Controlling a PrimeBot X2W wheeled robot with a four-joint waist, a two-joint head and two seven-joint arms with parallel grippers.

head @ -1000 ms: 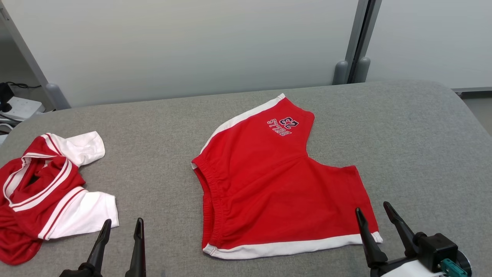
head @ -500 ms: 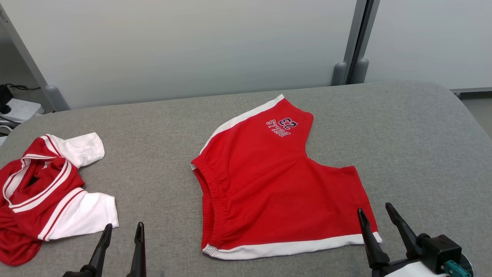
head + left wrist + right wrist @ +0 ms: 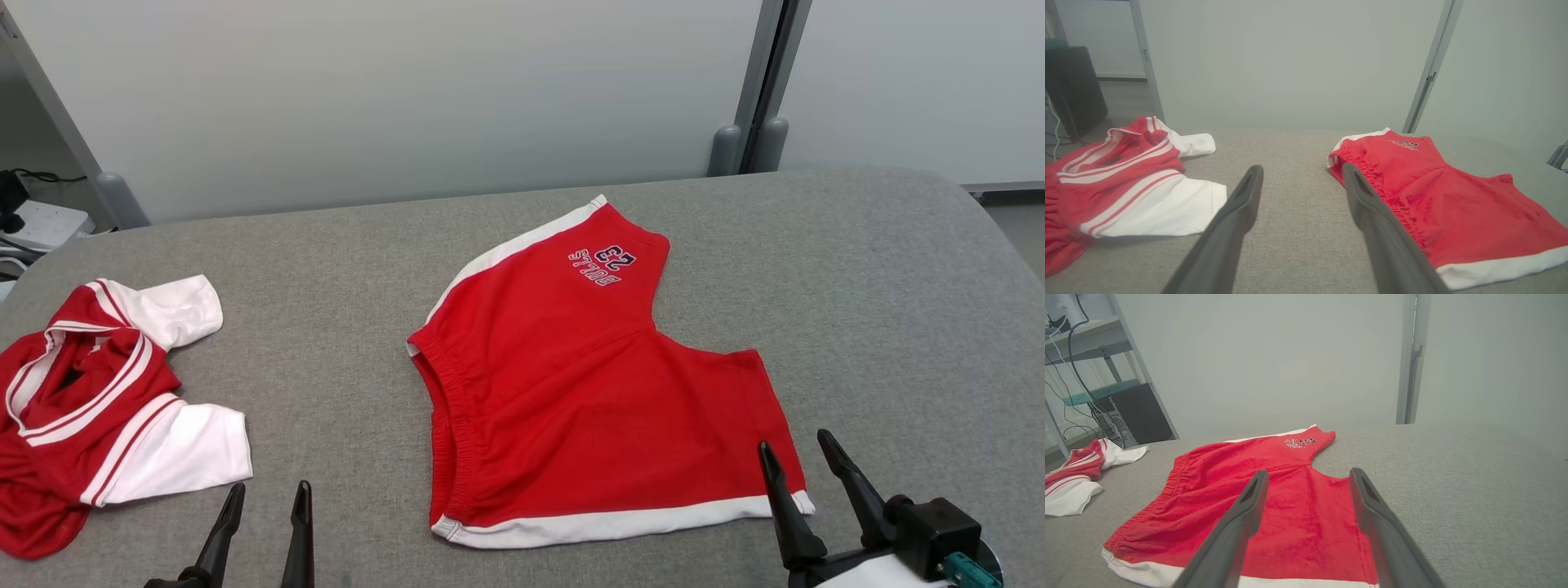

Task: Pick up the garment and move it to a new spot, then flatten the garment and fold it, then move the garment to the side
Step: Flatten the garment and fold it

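Observation:
The garment, red shorts point(image 3: 571, 384) with white side trim and a navy print, lies spread flat in the middle of the grey padded table point(image 3: 326, 310). My right gripper point(image 3: 793, 439) is open and empty over the shorts' near right corner; in the right wrist view its fingers point(image 3: 1309, 471) frame the red cloth point(image 3: 1274, 490). My left gripper point(image 3: 271, 485) is open and empty near the table's front edge, left of the shorts. In the left wrist view it point(image 3: 1301, 167) points between the shorts point(image 3: 1453, 204) and a shirt.
A crumpled red-and-white shirt point(image 3: 106, 408) lies at the table's left edge, close to my left gripper, and also appears in the wrist views point(image 3: 1126, 183) point(image 3: 1073, 477). Pale partition panels point(image 3: 408, 98) stand behind the table. Bare grey surface stretches right of the shorts.
My left gripper has sunk slightly lower in the head view. The picture has shifted a little. The right gripper and both garments lie as before.

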